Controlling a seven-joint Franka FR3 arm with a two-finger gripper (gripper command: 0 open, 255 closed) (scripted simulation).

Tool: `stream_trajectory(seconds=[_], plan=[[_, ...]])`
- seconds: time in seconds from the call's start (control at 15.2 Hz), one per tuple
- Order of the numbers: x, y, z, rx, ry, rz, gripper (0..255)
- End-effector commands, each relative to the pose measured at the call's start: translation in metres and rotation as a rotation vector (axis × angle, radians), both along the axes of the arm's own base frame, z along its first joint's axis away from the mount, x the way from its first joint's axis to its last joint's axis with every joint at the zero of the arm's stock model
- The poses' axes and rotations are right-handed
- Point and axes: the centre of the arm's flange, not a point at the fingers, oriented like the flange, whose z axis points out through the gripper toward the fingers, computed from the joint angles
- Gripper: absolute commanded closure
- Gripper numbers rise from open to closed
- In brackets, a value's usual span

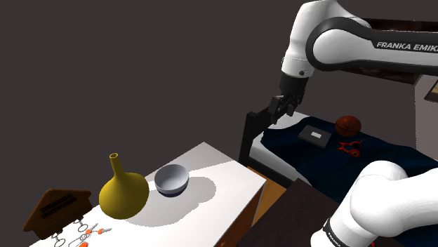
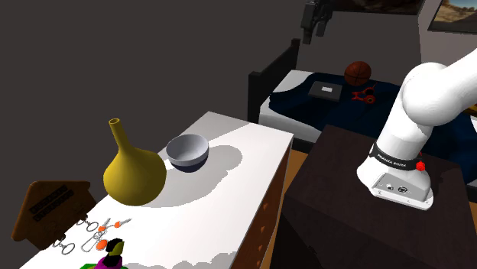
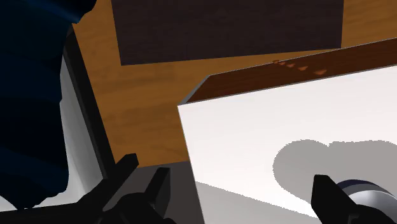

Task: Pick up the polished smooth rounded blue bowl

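The bowl [image 1: 171,179] is small and round, dark blue-grey outside and pale inside. It stands upright on the white tabletop [image 1: 219,175], beside a yellow long-necked vase [image 1: 123,193]. In the second exterior view the bowl [image 2: 187,151] lies just to the right of the vase [image 2: 132,172]. My gripper [image 1: 283,107] hangs high in the air beyond the table's far end, well above and away from the bowl. From the wrist, its fingers [image 3: 124,181] stand apart with nothing between them, and the bowl's rim [image 3: 368,194] peeks out beside the other finger.
A bed with a dark blue cover [image 1: 379,158] sits past the table, carrying a basketball [image 1: 347,125], a grey box [image 1: 314,135] and a small red object [image 1: 349,147]. A wooden house-shaped plaque [image 1: 52,209] and metal rings [image 1: 78,231] lie near the vase. The dark stand [image 2: 359,206] flanks the table.
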Motion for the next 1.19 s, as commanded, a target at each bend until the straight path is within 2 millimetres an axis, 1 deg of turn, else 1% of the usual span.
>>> stream_trajectory(seconds=[0.0, 1.12], plan=[[0.0, 0.0, 0.0, 0.0, 0.0, 0.0, 0], [0.141, 0.077, -0.154, 0.075, 0.023, -0.034, 0]])
